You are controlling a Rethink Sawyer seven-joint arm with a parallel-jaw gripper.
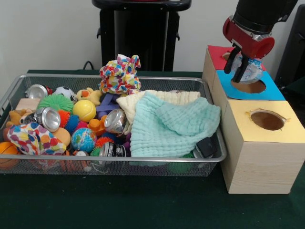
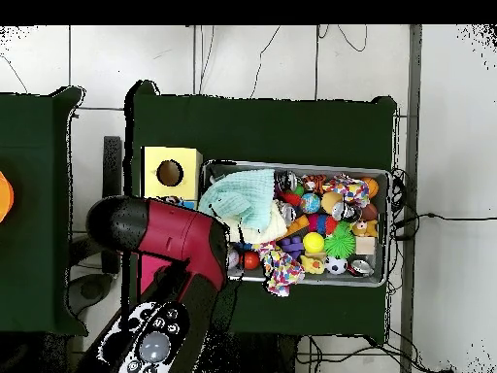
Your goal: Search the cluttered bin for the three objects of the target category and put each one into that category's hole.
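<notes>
Now the gripper (image 1: 239,65) hangs over the blue hole (image 1: 249,86) of the box (image 1: 259,160), its jaws clamped on a pale crumpled object (image 1: 251,64).

Seen from the front, the box stands just beside the bin's (image 1: 14,90) right end, with a red top (image 1: 218,51) at the far end, a blue top in the middle and a yellow top (image 1: 290,125) with its own hole (image 1: 267,120) at the near end. What the held object is, I cannot tell. Inside the bin a mint cloth (image 1: 167,126) lies over a cream cloth (image 1: 164,98) at the right end. At the left end sit shiny cans (image 1: 47,117), a yellow ball (image 1: 84,110), a globe ball (image 1: 83,139), a green spiky ball (image 1: 55,102) and a soccer ball (image 1: 65,92). A spotted plush (image 1: 120,73) rests against the far rim. From overhead the arm (image 2: 180,243) covers most of the box.
</notes>
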